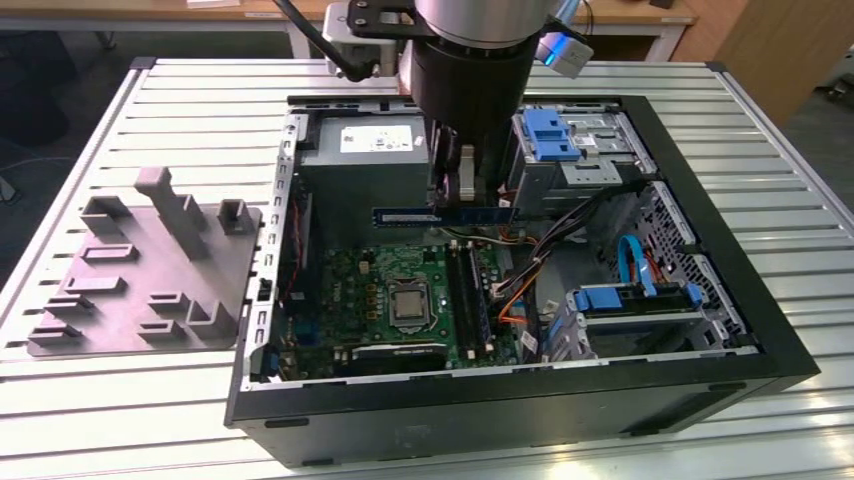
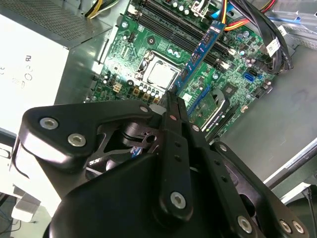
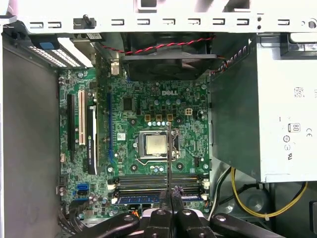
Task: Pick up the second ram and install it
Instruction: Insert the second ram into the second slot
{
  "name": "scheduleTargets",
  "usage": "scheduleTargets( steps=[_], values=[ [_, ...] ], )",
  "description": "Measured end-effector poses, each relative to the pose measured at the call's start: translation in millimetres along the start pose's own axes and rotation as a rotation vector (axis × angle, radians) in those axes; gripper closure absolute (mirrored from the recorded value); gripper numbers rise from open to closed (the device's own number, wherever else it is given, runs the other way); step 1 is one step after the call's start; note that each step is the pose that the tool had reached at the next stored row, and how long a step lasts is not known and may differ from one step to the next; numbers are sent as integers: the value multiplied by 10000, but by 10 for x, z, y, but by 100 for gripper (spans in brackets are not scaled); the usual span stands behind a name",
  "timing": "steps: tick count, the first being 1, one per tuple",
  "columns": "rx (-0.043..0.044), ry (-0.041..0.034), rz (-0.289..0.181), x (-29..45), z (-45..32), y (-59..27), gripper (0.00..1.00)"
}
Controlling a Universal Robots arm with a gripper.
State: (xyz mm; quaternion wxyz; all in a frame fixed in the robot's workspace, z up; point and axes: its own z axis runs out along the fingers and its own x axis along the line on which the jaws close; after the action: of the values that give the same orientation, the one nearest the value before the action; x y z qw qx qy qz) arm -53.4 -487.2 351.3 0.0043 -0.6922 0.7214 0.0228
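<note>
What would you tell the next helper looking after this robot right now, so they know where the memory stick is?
Grip: the claw is shut on the second ram stick.
Where: the stick hangs above the motherboard inside the open computer case, lying crosswise to the ram slots.
Done: the stick is picked up. In the first wrist view a blue stick looks already seated in one slot.
Left: the held stick is not yet in a slot.
</note>
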Motion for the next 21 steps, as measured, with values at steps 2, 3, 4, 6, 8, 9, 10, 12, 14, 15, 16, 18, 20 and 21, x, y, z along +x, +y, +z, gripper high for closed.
scheduleTargets(
  steps=[2, 3, 4, 6, 8, 9, 10, 12, 14, 15, 16, 18, 20, 21],
  values=[
    [0, 0, -1, 0, 0, 0, 89],
    [-1, 0, 0, 0, 0, 0, 89],
    [-1, 0, 0, 0, 0, 0, 89],
    [-2, 0, 0, 0, 0, 0, 89],
    [-2, -1, 0, 0, 1, 0, 89],
    [-3, 0, 0, 0, 0, 0, 89],
    [-2, -1, 5, 0, 1, 0, 89],
    [5, -7, 204, 0, 2, -1, 89],
    [19, -16, 553, 0, 3, -1, 89],
    [25, -20, 730, 0, 4, -1, 89],
    [39, -30, 1084, 0, 6, -1, 89],
    [52, -39, 1453, 0, 7, 0, 89],
    [66, -49, 1812, 0, 9, -1, 89],
    [73, -54, 1992, 0, 10, -1, 89]
  ],
)
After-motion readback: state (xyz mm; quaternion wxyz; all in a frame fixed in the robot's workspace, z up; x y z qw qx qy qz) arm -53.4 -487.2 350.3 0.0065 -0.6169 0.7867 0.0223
